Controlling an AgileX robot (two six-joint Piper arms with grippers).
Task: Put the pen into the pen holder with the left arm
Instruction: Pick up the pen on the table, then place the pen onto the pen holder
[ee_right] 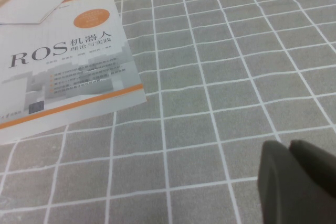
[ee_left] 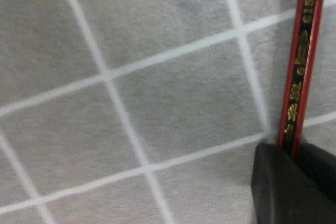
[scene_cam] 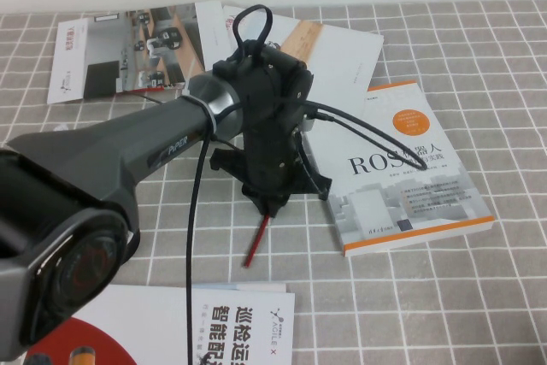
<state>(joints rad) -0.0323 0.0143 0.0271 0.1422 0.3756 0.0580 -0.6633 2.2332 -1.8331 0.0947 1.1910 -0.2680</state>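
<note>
The pen (scene_cam: pixel 259 237) is a thin dark red stick sticking out below my left gripper (scene_cam: pixel 272 204) near the middle of the table. In the left wrist view the pen (ee_left: pixel 300 61) runs between the two black fingers (ee_left: pixel 278 187), red with black and gold print, and my left gripper (ee_left: pixel 292 150) is shut on it. My right gripper (ee_right: pixel 287 153) shows only in the right wrist view, shut and empty over bare checked cloth. The pen holder is out of view.
A white and orange ROS book (scene_cam: pixel 410 168) lies right of the left gripper; it also shows in the right wrist view (ee_right: pixel 63 66). Open brochures (scene_cam: pixel 137 49) lie at the back. A booklet (scene_cam: pixel 214 322) lies at the front edge. The left arm's link (scene_cam: pixel 111 160) crosses the left side.
</note>
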